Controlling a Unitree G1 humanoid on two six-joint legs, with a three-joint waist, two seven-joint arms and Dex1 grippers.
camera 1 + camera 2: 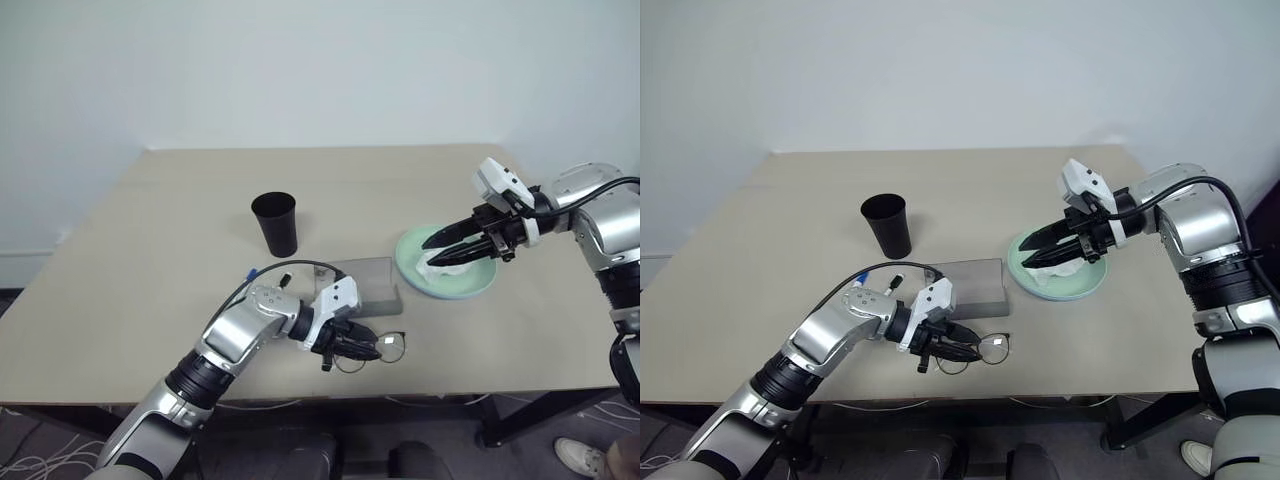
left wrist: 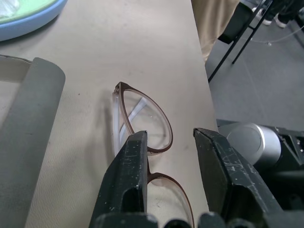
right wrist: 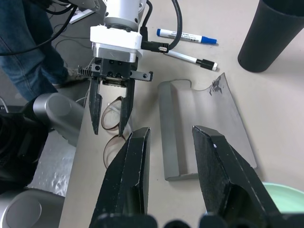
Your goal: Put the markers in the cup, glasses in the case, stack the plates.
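The glasses (image 1: 388, 347) lie near the table's front edge. My left gripper (image 1: 368, 350) is low over them, open, its fingers either side of the frame by one lens (image 2: 142, 118). The grey case (image 1: 365, 283) lies open just behind. Left of the case stands the black cup (image 1: 275, 222). The two markers, blue-capped (image 3: 187, 36) and black-capped (image 3: 192, 59), lie between cup and case, beside my left arm. The green plate (image 1: 480, 285) sits in the blue plate (image 2: 33, 26), with white tissue on top. My right gripper (image 1: 428, 252) hovers over it, open and empty.
The table's front edge runs right beside the glasses, with open floor beyond. A person's legs (image 3: 23, 47) stand by that edge in the right wrist view, and a shoe (image 1: 580, 455) shows on the floor at the right. Bare tabletop stretches behind the cup.
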